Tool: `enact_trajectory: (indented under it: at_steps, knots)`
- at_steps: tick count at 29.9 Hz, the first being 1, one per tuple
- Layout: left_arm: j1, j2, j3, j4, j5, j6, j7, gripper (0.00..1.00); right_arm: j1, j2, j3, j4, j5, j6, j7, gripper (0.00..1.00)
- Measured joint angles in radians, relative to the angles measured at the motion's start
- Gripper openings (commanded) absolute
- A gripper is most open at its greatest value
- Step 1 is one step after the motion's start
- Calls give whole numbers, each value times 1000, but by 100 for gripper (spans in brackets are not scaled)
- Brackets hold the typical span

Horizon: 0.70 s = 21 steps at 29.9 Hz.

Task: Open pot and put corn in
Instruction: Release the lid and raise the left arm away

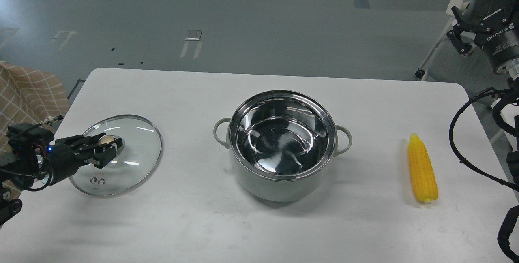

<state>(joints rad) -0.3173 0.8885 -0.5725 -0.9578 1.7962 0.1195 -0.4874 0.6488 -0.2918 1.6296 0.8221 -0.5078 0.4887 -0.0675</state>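
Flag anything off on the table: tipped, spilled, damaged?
Nothing stands out. The pot sits upright, open and empty. Its glass lid lies on the table left of it, left pincer at the knob. The corn lies whole on the right.

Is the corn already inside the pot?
No, the corn lies on the table to the right of the pot, whose shiny inside holds nothing.

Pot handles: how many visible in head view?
2. One loop handle on the pot's left side, facing the lid; the other handle on its right side, facing the corn. None look hidden.
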Motion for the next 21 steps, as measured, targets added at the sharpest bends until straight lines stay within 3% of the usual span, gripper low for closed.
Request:
enact_trajectory:
  at_steps: [7, 13, 21]
  knots:
    - [-47, 28, -14, -9, -125, 1, -1, 92, -5, -83, -60, 20, -53, 0, 0, 100]
    - [-210, 62, -16, -8, -412, -14, -1, 92, -48, -217, -135, 116, -282, 0, 0, 100]
    - [-428, -3, -60, 3, -1123, -176, -1, 92, -249, -373, -162, 403, -680, 0, 2, 100]
